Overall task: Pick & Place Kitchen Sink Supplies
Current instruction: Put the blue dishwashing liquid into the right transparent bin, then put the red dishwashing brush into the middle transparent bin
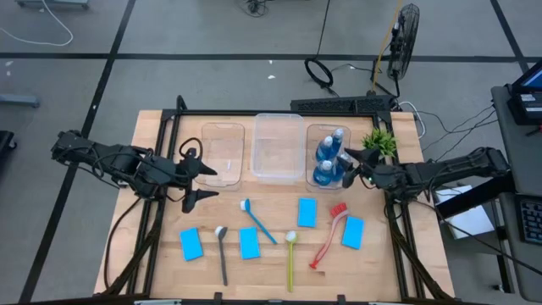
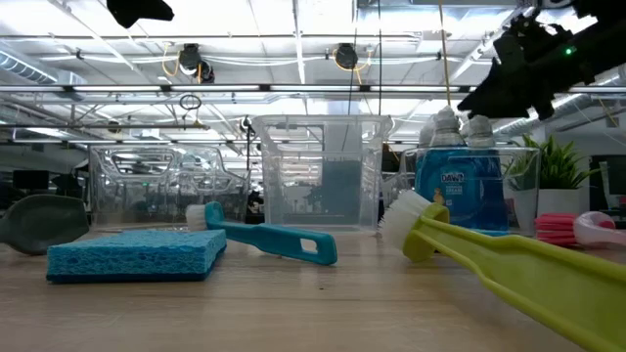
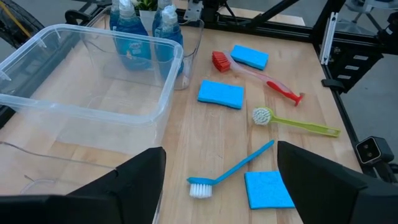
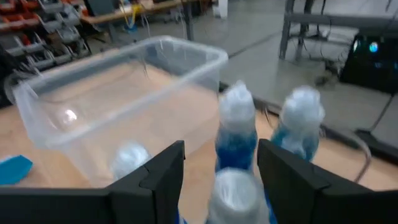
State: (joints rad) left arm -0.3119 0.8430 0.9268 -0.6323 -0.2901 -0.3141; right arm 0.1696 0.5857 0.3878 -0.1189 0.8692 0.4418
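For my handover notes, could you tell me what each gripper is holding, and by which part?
Nothing is held: the left gripper and the right gripper, above the bottles, are both open.

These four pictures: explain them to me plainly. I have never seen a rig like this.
Two dark robot arms work at a wooden table. One picture looks straight down, one looks level across the tabletop, and two come from cameras on the wrists.

Three clear plastic tubs stand at the back; the right-hand tub holds small blue bottles with pale caps. In front lie four flat bright-blue sponges and four long-handled dish brushes: dark, blue, yellow-green and red.

The left gripper hovers open and empty beside the left tub. The right gripper is over the bottles, open, holding nothing.
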